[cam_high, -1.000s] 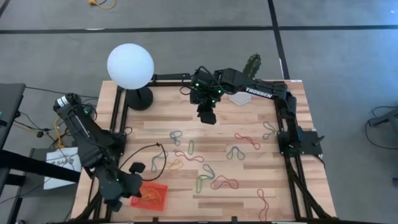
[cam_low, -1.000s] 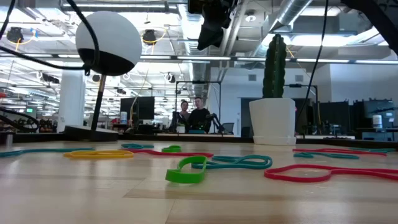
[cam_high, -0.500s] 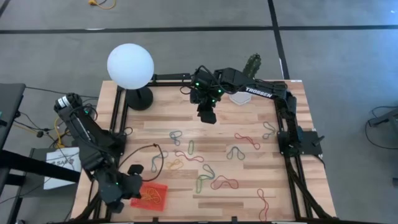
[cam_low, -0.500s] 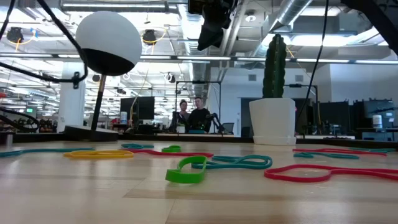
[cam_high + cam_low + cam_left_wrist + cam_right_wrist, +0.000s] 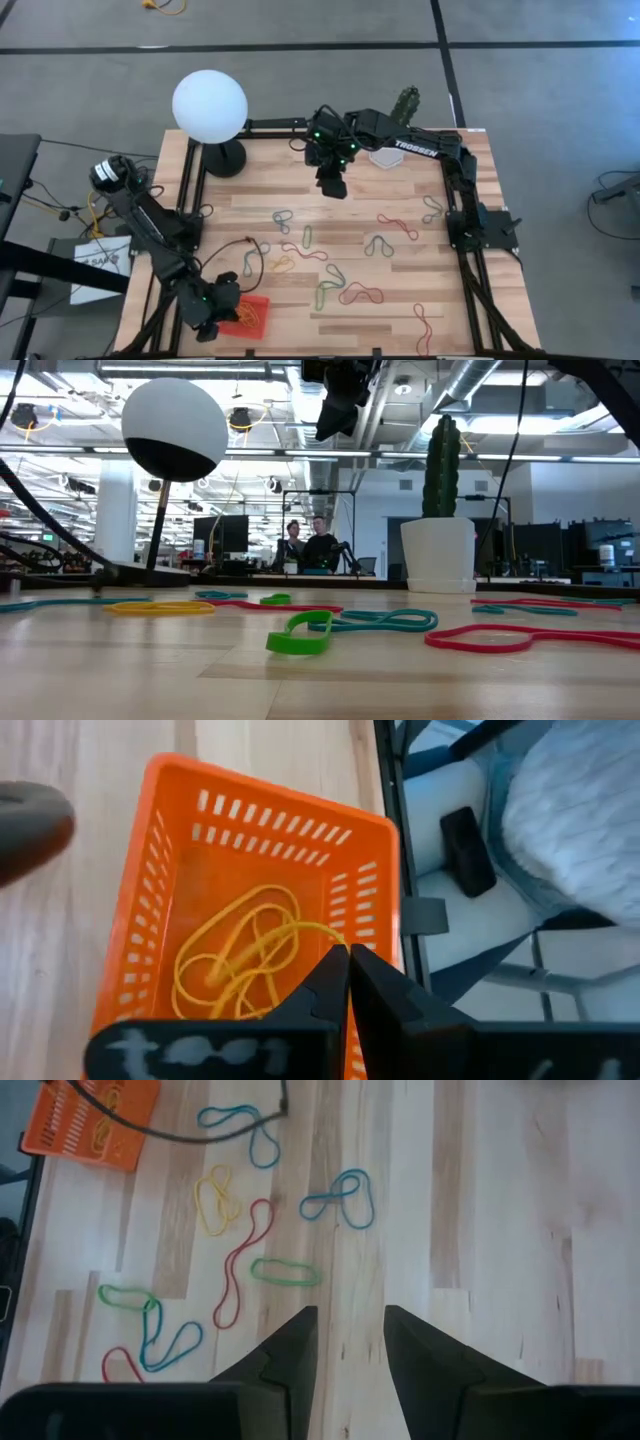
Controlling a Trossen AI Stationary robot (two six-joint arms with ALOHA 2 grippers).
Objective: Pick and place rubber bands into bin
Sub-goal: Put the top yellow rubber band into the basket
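Observation:
The orange bin [image 5: 252, 303] sits at the table's near left corner, with tangled yellow rubber bands [image 5: 240, 960] on its floor. My left gripper [image 5: 213, 306] hangs over the bin's left part with its fingers shut [image 5: 348, 960]. One yellow strand [image 5: 312, 928] runs up to the fingertips. Several more rubber bands lie flat mid-table: blue [image 5: 283, 218], green [image 5: 308, 236], red [image 5: 398, 225], yellow [image 5: 283, 265]. My right gripper [image 5: 333, 185] waits open, high above the far edge [image 5: 347, 1330] [image 5: 335, 410]. My left gripper points down into the bin [image 5: 270, 805], fingers shut. A yellow strand [image 5: 322, 932] of the rubber bands ends right at the fingertips. I cannot tell whether it is pinched or only lies beneath them. The rest of the tangle rests on the bin floor.
A white globe lamp [image 5: 209, 105] stands at the far left corner and a cactus in a white pot [image 5: 385, 157] at the far right. A black cable [image 5: 240, 240] loops over the table's left part. Dark frame rails [image 5: 455, 225] run along both sides.
My left gripper has moved a little toward the table's right, farther over the bin, as the arm stretched toward the near edge. The right arm has kept still.

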